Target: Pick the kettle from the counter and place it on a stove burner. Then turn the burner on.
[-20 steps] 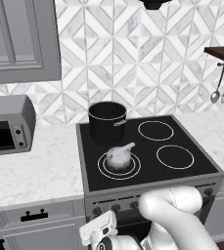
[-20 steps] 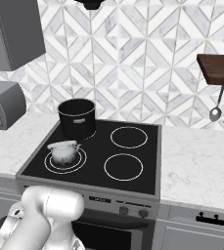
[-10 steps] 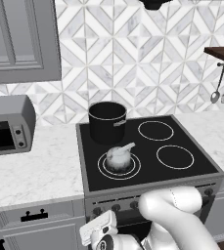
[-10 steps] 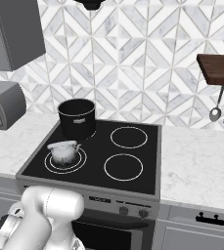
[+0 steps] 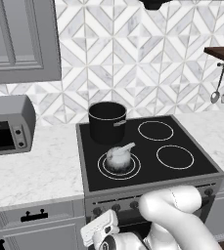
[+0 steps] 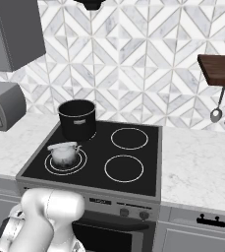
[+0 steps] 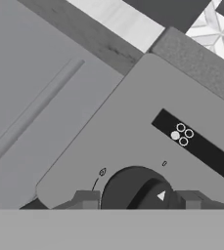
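Note:
The small silver kettle (image 5: 119, 157) (image 6: 64, 153) stands upright on the front-left stove burner (image 5: 102, 168) (image 6: 82, 162), the one marked with two white rings. My arm reaches down in front of the oven. In the hand view my gripper (image 7: 137, 200) is at the stove's front panel. Its two fingertips (image 7: 86, 199) sit against either side of a round dark knob (image 7: 133, 183). The white marble counter (image 5: 35, 168) (image 6: 197, 162) lies on both sides of the stove.
A tall black pot (image 5: 107, 121) (image 6: 77, 119) stands on the back-left burner, just behind the kettle. A grey toaster oven (image 5: 6, 124) sits on the left counter. Utensils (image 6: 222, 110) hang under a wooden shelf at the right. More knobs (image 6: 133, 213) line the panel.

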You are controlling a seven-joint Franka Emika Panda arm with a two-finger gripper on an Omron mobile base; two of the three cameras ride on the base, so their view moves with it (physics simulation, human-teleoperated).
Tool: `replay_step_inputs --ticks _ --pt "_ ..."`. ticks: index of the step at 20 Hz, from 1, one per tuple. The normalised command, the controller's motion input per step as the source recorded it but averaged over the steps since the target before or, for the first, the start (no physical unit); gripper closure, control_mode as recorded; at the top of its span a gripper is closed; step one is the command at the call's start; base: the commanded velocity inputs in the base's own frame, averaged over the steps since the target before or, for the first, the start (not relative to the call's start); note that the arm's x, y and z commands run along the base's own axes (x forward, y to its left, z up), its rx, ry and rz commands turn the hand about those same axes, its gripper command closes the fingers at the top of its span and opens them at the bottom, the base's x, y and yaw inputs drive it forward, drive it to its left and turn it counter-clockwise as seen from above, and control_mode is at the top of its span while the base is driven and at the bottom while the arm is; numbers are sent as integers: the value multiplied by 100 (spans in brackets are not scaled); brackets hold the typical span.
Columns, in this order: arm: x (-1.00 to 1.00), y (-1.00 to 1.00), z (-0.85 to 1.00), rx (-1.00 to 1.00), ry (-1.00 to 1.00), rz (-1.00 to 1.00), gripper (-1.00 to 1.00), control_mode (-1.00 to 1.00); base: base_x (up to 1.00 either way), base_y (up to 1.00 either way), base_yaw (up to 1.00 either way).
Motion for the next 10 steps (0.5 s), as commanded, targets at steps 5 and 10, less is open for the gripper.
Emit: replay_step_inputs --ticks 5,10 --pt "14 0 15 0 12 19 100 -100 0 0 0" --pt "19 0 27 0 14 21 100 -100 0 0 0"
